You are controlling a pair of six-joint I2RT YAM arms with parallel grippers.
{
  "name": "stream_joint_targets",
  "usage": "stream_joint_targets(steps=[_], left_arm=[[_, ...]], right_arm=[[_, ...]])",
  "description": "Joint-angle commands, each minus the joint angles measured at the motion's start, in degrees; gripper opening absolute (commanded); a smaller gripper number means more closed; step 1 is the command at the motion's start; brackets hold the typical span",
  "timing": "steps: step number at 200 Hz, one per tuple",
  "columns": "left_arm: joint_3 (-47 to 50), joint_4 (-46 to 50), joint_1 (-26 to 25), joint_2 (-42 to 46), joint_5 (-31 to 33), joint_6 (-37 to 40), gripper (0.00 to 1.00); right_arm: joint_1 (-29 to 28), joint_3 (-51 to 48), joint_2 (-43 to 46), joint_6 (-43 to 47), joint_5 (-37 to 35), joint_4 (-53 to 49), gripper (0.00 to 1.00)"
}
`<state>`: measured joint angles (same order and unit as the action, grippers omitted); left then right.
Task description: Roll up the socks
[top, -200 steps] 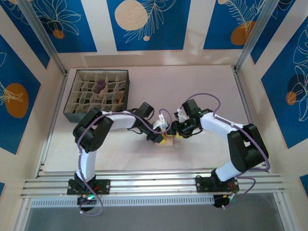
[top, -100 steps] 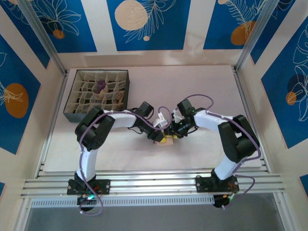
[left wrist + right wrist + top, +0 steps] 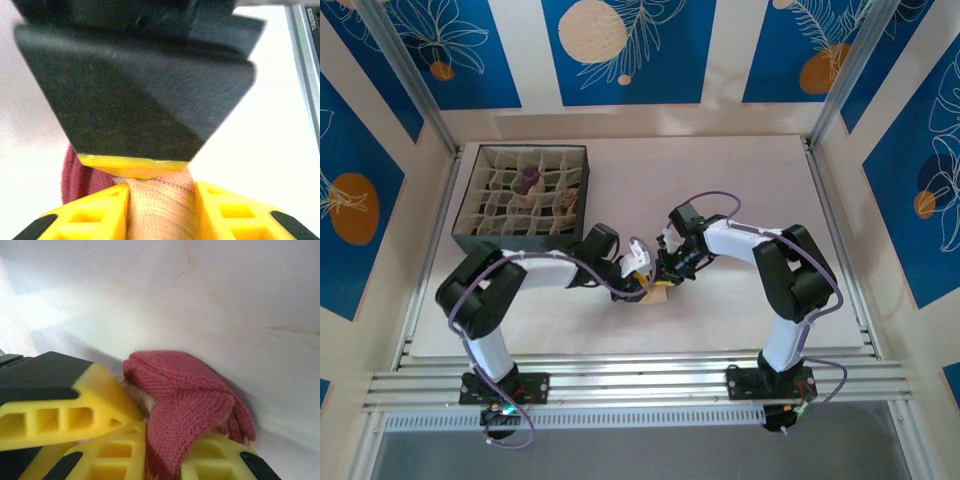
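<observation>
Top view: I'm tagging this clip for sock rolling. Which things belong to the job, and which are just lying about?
Job: tan sock with dark-red toe, left gripper and right gripper around it, purple bundle in one box cell.
Lying about: divided box.

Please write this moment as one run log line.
rolling | sock on table | left gripper grips tan part | right gripper grips red toe

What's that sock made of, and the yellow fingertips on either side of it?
Sock: soft knitted yarn, matte; stitch rows show clearly in the dark-red part, a finer knit in the tan part. Yellow fingertips: probably hard moulded or printed plastic, smooth, with hollow rectangular cells.
</observation>
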<state>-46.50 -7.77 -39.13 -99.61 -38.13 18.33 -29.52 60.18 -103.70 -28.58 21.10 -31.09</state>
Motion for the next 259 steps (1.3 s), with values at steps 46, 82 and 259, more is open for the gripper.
stream_joint_targets(steps=[46,82,259], left_arm=[[14.19,-21.75,-0.98,14.66,6.45,13.76,0.38],[16.58,-16.28,-6.19,18.45,17.73,24.56,0.40],[4.12,3.29,-8.35,-0.42,14.66,23.01,0.00]], right_arm=[[-0.89,-0.27,-4.58,1.84,-9.20,-8.20,0.16],[-1.24,1.06,-4.82,2.33,-9.35,-9.36,0.16],[4.24,-4.36,12.30,5.90,-5.10,-6.41,0.60]])
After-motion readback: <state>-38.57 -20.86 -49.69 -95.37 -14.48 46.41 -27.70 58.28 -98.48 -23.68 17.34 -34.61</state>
